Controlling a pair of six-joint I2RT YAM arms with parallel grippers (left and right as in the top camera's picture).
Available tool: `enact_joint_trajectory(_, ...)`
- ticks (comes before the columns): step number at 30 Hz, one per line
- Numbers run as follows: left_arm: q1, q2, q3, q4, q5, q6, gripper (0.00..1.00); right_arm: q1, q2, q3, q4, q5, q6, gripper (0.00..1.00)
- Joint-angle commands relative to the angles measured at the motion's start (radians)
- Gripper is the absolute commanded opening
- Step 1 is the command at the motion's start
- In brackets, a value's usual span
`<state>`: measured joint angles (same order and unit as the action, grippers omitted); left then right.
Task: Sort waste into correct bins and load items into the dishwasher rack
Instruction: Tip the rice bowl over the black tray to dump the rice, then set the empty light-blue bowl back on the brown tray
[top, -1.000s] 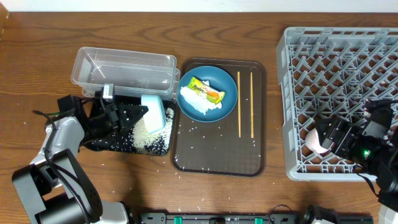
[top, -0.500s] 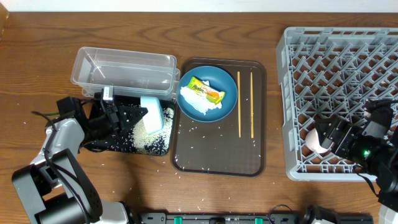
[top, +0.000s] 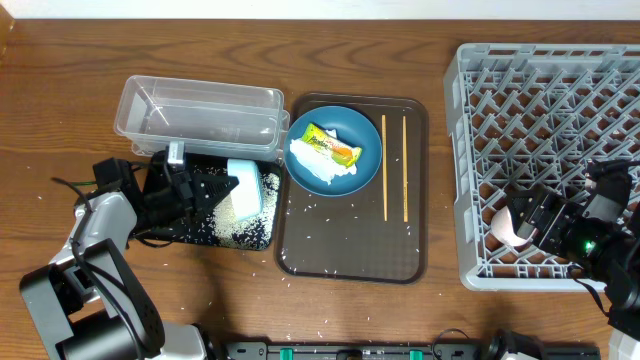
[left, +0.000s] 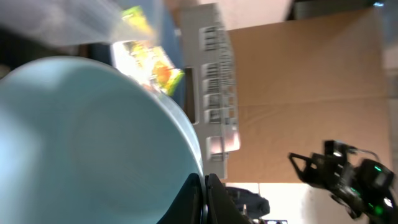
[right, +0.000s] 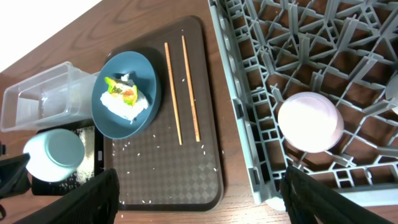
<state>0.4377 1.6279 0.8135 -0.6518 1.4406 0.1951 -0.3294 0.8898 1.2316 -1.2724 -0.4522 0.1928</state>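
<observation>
Left claw (left: 205, 184): clenched on the rim of the white bowl (top: 245, 188), which is tipped on its side over the black tray (top: 190, 232).
Right claw (top: 532, 222): spread wide and empty, hovering above the dishwasher rack (top: 540, 90).
Done: the pink cup (right: 310, 121) sits upside down in the rack; rice (top: 240, 232) lies heaped in the black tray.
Left, by my reckoning: most of the job. Bowl, plate and chopsticks go to the rack, and the waste goes to the bins.
Clear tub (top: 195, 105): looks empty.
Blue plate (top: 357, 124): on the brown serving tray (top: 350, 250), carrying the wrapper (top: 330, 145) and tissue (top: 318, 170); the chopsticks (top: 384, 165) lie beside it, with stray grains around them.
</observation>
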Motion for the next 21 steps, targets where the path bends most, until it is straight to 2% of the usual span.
enact_joint_trajectory(1,-0.002,-0.008,0.004,-0.051,0.115,0.079,0.06,0.01,-0.002,0.008,-0.003,-0.001,-0.014,0.82)
enact_joint_trajectory(8,-0.049,-0.031,0.016,-0.156,0.056,0.104,0.06,0.01,-0.002,0.008,-0.002,-0.001,-0.014,0.82)
enact_joint_trajectory(13,-0.164,-0.151,0.022,-0.163,0.032,0.095,0.06,0.01,-0.002,0.008,0.005,0.0,-0.014,0.82)
enact_joint_trajectory(15,-0.213,-0.215,0.039,-0.163,-0.047,0.042,0.06,0.01,-0.002,0.008,0.005,0.0,-0.015,0.82)
enact_joint_trajectory(21,-0.457,-0.438,0.088,-0.143,-0.496,-0.194,0.06,0.01,-0.002,0.008,0.005,0.0,-0.015,0.83)
